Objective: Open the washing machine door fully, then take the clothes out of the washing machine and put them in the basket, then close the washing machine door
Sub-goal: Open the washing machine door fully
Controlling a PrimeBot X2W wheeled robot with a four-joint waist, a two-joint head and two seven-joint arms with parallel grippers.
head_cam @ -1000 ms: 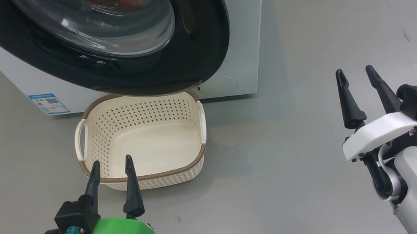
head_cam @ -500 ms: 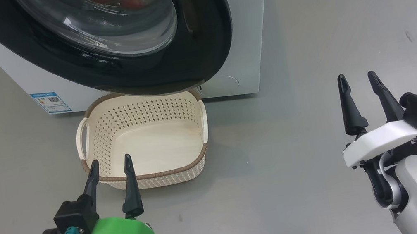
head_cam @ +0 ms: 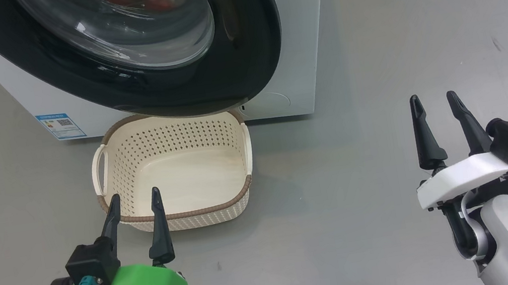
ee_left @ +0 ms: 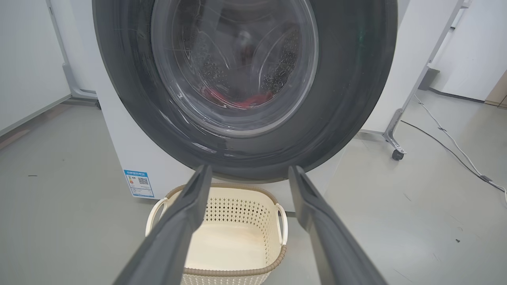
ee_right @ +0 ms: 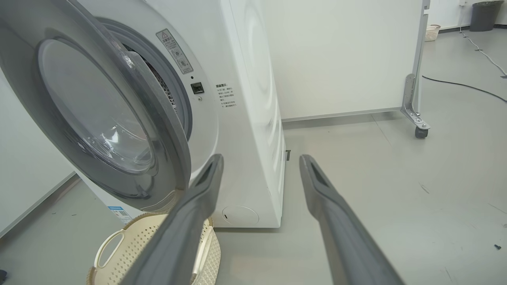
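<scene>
Left gripper (head_cam: 135,196): fingers spread, nothing between them, hovering low just in front of the near rim of the basket (head_cam: 223,203). Right gripper (head_cam: 432,96): also spread and empty, out over bare floor, well apart from the machine on its left. Neither touches anything.

The basket sits on the floor against the foot of the washing machine (head_cam: 302,28), empty (good, ready to receive). The washing machine door (head_cam: 255,20) is ajar, not fully open. The right wrist view shows a gap at its free edge on the latch side, so the hinge should be on the left. The door's lower rim hangs over the back of the basket. The clothes (ee_left: 237,101) are in the drum, with red showing through the glass bowl in the left wrist view.

Step in hand, as I read it: finish opening the door. To do it well:
- Bring the right gripper to the free edge and slip one finger behind the black rim through the gap.
- Sweep the door leftward along its hinge arc, not straight back.
- Keep contact on the rim, not the glass bulge (glossy, likely slippery).
- The left arm may sit in the swing path, so I'd move it aside first.
- Clearance between the door bottom and the basket rim can't be told from here, so go slowly there.
- Don't reach for the clothes until the opening is fully exposed.
</scene>
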